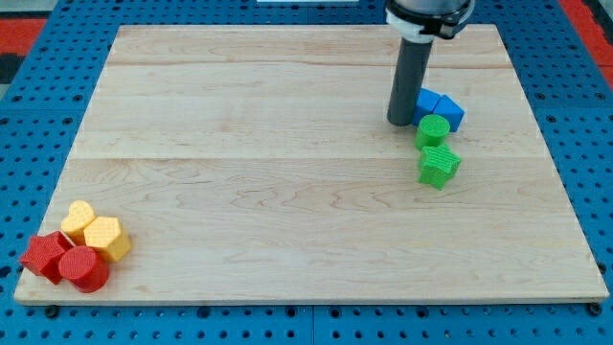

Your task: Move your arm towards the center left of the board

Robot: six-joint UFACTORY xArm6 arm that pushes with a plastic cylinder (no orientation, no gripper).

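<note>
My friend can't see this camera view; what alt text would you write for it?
My tip rests on a wooden board at the view's upper right, just left of a blue block, green cylinder and green star. Yellow blocks and red blocks cluster at the bottom left.

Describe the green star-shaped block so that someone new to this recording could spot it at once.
Start at the wooden board and look to the view's upper right, where my tip stands beside a small cluster. Below the blue block and the green cylinder lies the green star. It is the lowest piece there, and its sides are notched, not round.
</note>
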